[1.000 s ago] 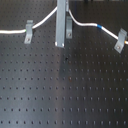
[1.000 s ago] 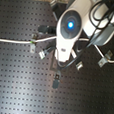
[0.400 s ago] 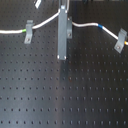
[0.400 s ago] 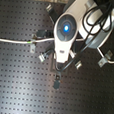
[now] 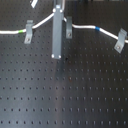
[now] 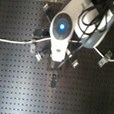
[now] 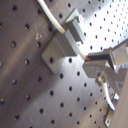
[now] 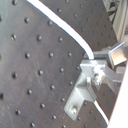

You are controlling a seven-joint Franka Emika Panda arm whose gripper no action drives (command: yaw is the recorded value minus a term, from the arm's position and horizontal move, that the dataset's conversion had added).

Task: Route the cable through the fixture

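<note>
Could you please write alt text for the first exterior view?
A white cable with green and blue bands runs across a black perforated board, passing two slanted grey clips and behind a tall grey metal bar at centre.

Pincer hangs upright, state unclear

Black perforated board; slanted grey clips and bolted on

clips flank pincer; foreground board open
</note>
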